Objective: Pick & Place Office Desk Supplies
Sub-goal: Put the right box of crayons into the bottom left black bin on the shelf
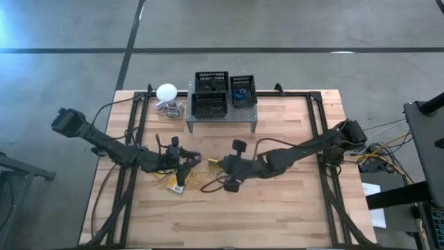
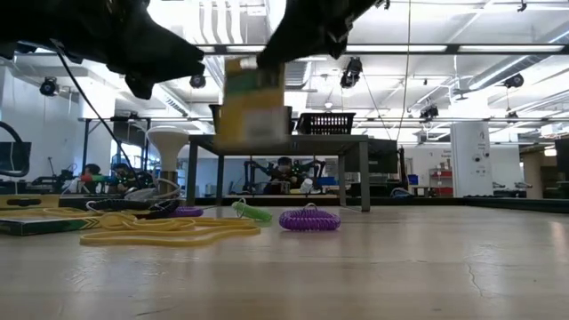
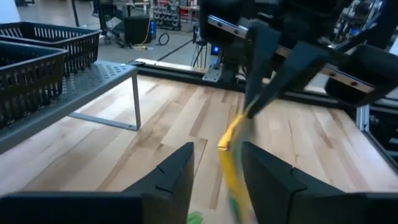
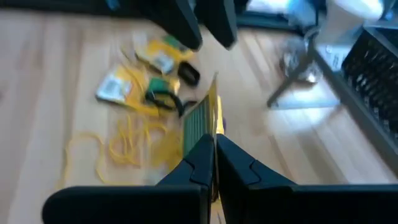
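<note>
Right gripper [image 4: 214, 155] pinches a yellow-and-green box [image 4: 202, 121] edgewise mid-bench; left gripper [image 3: 217, 165] stands released. Thin grip risks slippage.

three mesh trays [image 1: 211, 83], three yellow-and-green boxes [image 4: 115, 87], two purple rings [image 2: 309, 219].

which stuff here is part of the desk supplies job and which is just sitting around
Part of the job:
- yellow-and-green flat box, off the table, pinched in the shut right tool
- other flat boxes on the table
- yellow rubber bands
- purple rings, green ring
- black mesh trays

Just lying about:
- white ball-shaped object
- grey perforated stand
</note>
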